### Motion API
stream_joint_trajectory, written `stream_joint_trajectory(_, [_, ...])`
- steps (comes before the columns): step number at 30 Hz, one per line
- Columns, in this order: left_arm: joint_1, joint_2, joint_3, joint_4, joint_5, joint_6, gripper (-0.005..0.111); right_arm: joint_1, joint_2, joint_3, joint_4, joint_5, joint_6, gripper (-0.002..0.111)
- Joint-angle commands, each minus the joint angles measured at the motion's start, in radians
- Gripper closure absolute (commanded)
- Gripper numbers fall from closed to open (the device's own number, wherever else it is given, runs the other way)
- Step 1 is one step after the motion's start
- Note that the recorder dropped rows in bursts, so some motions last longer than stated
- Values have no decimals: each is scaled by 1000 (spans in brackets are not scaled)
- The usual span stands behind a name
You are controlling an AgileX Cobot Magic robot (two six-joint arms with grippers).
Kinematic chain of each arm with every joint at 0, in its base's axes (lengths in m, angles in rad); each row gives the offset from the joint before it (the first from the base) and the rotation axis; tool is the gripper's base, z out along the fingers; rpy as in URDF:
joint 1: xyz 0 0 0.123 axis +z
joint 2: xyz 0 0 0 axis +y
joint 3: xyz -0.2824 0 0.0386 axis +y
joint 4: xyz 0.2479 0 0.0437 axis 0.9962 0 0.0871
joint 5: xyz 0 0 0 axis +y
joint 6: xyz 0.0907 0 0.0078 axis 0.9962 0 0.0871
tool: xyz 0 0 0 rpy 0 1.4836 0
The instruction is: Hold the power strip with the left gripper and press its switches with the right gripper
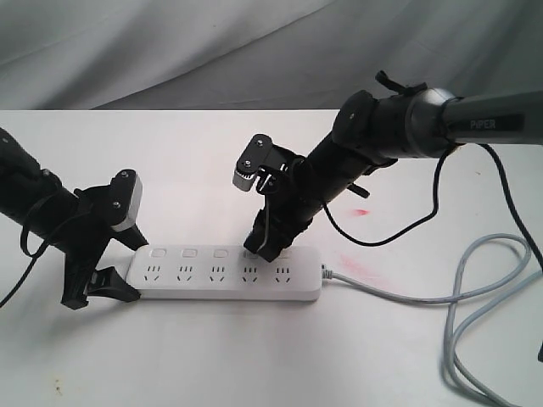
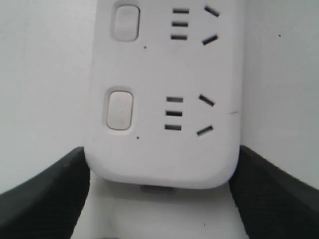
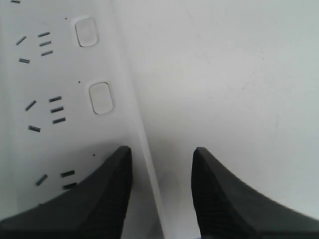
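Grey cord (image 1: 407, 298) is looped at lower right. Power strip (image 1: 225, 273) is clamped by left gripper (image 1: 129, 268), lower left; fingers of right gripper (image 1: 260, 248) are spread above switches (image 1: 188, 253).

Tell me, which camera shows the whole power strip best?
The exterior view: the power strip shows end to end, all five sockets, with its cord. The left wrist view shows only one end with two buttons; the right wrist view only one edge.
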Motion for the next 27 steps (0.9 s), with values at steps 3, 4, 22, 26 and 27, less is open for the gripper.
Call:
stream_joint_trajectory(3, [-6,4,-7,0,2,1,67,1,37,11,-50,13,-6,71])
stream_joint_trajectory(4, [-6,4,-7,0,2,1,67,1,37,11,-50,16,-6,71])
stream_joint_trajectory(22, [-6,4,-7,0,2,1,67,23,37,11,-70,23,-9,71])
stream_joint_trajectory(26, [-6,4,-7,0,2,1,67,23,37,11,-77,23,-9,71])
stream_joint_trajectory(27, [-6,4,-7,0,2,1,67,23,37,11,-77,23,-9,71])
